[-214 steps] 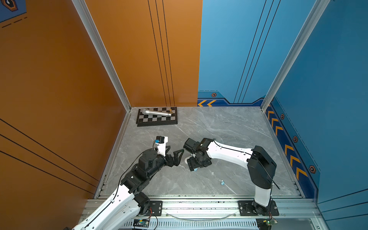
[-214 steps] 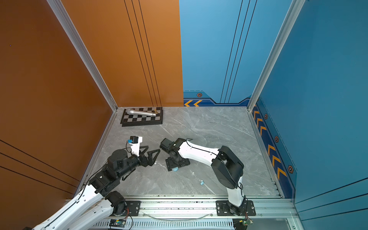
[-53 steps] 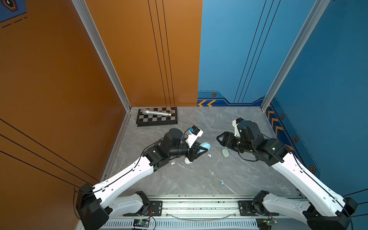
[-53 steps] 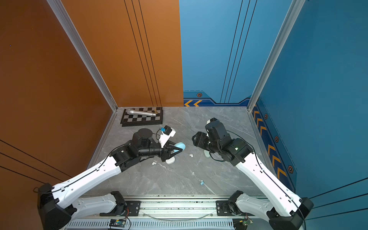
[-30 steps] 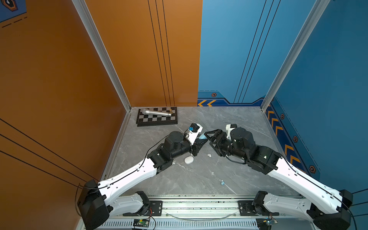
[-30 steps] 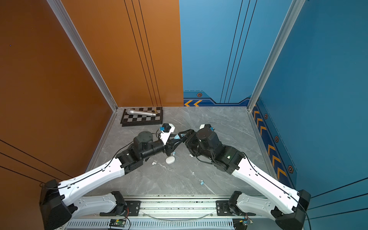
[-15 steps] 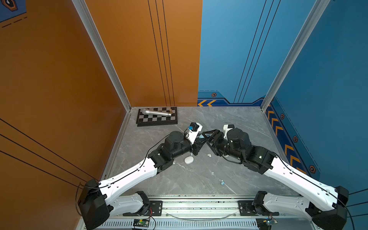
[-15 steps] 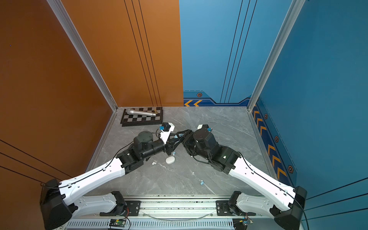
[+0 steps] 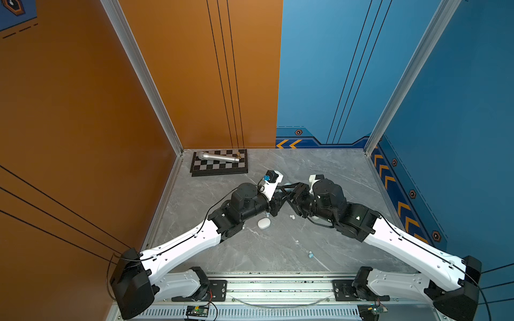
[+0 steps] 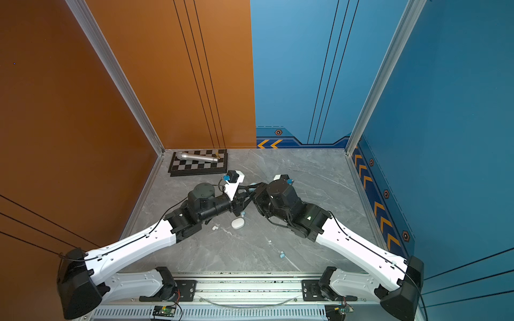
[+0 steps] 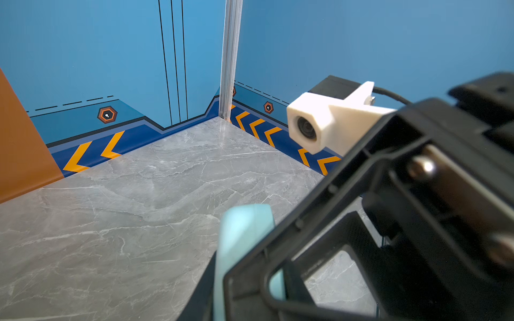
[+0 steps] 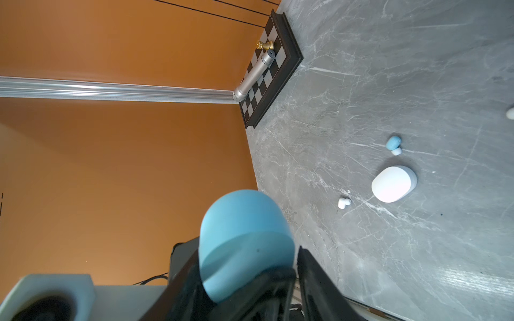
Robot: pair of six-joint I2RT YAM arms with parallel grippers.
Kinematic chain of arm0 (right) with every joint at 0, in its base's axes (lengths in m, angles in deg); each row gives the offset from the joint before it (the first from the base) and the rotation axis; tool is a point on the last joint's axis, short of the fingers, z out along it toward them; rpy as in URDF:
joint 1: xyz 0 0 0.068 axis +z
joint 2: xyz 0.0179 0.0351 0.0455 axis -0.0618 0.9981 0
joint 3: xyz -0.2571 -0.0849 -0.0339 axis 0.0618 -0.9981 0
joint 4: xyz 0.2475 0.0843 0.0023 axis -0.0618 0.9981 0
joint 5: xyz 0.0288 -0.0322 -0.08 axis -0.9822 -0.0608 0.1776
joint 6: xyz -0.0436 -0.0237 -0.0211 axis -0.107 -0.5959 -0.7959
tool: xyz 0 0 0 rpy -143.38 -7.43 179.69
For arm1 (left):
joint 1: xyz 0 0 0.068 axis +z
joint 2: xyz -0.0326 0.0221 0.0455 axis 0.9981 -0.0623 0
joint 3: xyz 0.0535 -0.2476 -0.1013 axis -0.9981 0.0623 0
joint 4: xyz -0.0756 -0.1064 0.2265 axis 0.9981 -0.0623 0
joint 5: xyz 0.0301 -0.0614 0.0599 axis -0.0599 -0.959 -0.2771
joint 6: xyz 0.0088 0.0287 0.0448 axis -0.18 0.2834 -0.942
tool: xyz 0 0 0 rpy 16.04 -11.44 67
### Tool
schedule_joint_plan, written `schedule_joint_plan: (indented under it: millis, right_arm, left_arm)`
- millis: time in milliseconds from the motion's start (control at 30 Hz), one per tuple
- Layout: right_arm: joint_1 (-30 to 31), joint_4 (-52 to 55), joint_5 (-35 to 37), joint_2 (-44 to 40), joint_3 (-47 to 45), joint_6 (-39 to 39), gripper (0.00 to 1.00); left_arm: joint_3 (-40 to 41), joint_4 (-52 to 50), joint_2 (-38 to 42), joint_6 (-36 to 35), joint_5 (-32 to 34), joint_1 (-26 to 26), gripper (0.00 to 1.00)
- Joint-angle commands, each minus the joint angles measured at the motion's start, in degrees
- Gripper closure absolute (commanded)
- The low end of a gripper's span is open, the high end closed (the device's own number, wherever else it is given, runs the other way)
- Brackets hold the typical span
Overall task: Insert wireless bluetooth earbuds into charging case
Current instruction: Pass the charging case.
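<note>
- The left gripper (image 9: 281, 196) and the right gripper (image 9: 294, 194) meet tip to tip just below the centre of both top views. They hang over the grey marbled worktop (image 9: 258, 250).
- The left jaws are clamped on a pale blue charging case (image 12: 244, 244), which is held clear of the worktop with its lid down.
- The right jaws stand apart on either side of that same case. Whether they press on it cannot be told.
- A white charging case (image 9: 264, 223) lies closed on the worktop just below the 2 grippers in both top views.
- 1 pale blue earbud (image 9: 267, 214) lies just beside the white case, on its upper edge in the frame.
- 1 white earbud (image 10: 214, 228) lies near the white case, to its left, close to the left arm.
- 2 pale earbuds (image 9: 292, 216) lie side by side to the right of the white case, under the right gripper. Their exact colour is too small to tell.
- A second pale blue earbud (image 9: 310, 254) lies alone in the lower centre of the frame, well apart from both cases.
- All of these earbuds lie loose on the worktop.
- A chessboard (image 9: 219, 169) sits in the upper left corner of the worktop against the orange wall.
- A silver metal cylinder (image 9: 218, 157) lies across the board, with a gold chess piece (image 12: 264, 44) at one end of it.
</note>
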Motion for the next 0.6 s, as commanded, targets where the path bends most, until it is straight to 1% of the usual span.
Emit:
schedule_joint_plan:
  millis: [0,133,333,400,433,567]
  right_arm:
    - [0.3,-0.9,0.5,0.5,-0.7,0.3,0.5]
    - [0.3,-0.9,0.7,0.7,-0.3,-0.3,0.57]
    - [0.1,-1.0,0.8,0.8,0.1,-1.9,0.63]
    - [-0.1,-1.0,0.8,0.8,0.3,-2.7,0.63]
    - [-0.3,-1.0,0.8,0.8,0.4,-3.1,0.64]
    - [-1.2,-0.9,0.3,0.7,1.1,-4.9,0.64]
  left_arm:
    - [-0.7,1.2,-0.4,0.9,-0.1,-0.8,0.88]
    - [-0.7,1.2,-0.8,1.7,-0.9,-0.9,0.85]
    - [-1.2,1.4,-1.6,3.5,-2.4,-0.9,0.75]
    - [-1.4,1.3,-1.7,3.9,-2.9,-0.9,0.7]
    - [-1.4,1.3,-1.7,4.2,-3.2,-0.9,0.66]
    - [-0.5,1.7,-0.6,4.2,-5.4,-0.9,0.41]
